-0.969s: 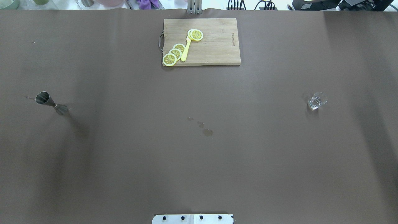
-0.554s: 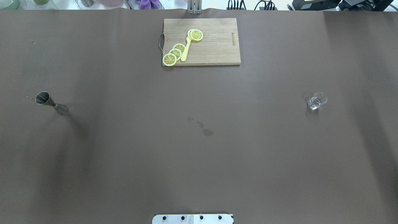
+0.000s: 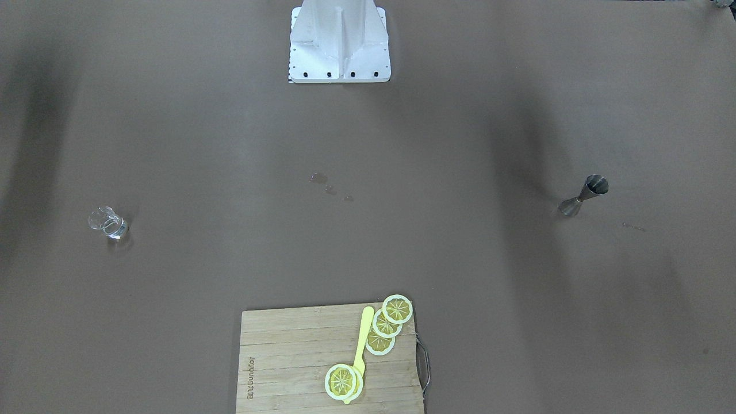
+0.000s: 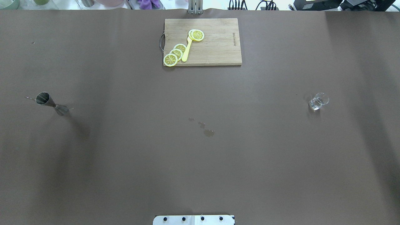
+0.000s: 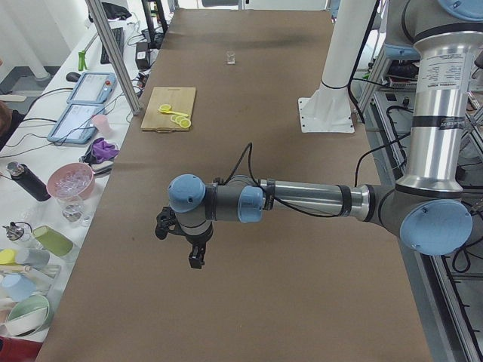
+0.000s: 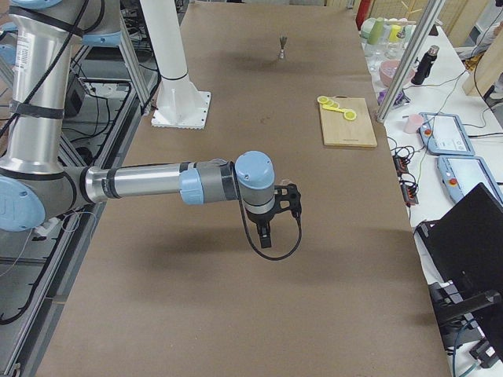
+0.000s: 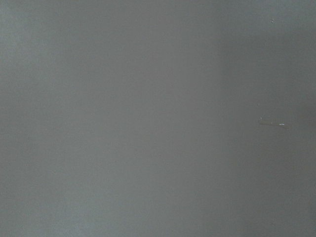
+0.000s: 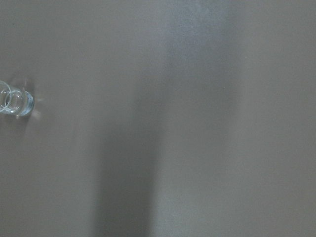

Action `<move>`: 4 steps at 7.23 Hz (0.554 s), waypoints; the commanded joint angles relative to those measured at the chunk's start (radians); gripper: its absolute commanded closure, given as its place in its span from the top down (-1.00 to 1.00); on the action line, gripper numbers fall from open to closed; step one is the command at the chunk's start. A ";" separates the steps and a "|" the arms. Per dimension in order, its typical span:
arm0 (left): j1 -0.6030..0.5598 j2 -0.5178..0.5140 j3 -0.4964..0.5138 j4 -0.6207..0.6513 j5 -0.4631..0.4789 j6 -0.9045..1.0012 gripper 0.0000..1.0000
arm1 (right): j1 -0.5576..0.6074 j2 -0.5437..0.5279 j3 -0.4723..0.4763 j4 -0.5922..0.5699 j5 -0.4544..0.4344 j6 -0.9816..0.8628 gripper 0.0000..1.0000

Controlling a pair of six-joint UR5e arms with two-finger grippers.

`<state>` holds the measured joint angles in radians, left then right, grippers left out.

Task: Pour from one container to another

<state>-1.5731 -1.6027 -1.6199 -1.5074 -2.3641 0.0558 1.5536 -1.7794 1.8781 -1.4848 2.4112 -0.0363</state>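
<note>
Glass cup (image 4: pixel 318 101) right of the board (image 4: pixel 218 47), steel jigger (image 4: pixel 50 103) left of it, both upright and untouched.
Likely one vessel per side for a two-handed pour; left gripper (image 5: pixel 195 256) and right gripper (image 6: pixel 266 236) hold neither, and how far open they are I cannot tell.

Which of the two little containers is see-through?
The cup on the robot's right: it is clear glass, while the jigger on the left is grey metal.
</note>
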 commanded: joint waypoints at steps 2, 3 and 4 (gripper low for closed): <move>0.004 -0.011 -0.159 0.166 -0.006 -0.126 0.98 | -0.006 0.000 -0.169 0.232 0.103 0.004 1.00; 0.002 -0.011 -0.187 0.189 -0.007 -0.131 0.98 | -0.007 -0.002 -0.197 0.274 0.126 0.004 1.00; 0.011 -0.014 -0.211 0.193 -0.007 -0.184 0.98 | -0.012 0.000 -0.224 0.322 0.153 0.003 1.00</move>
<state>-1.5682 -1.6142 -1.7926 -1.3369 -2.3705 -0.0796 1.5461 -1.7800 1.6939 -1.2275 2.5298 -0.0325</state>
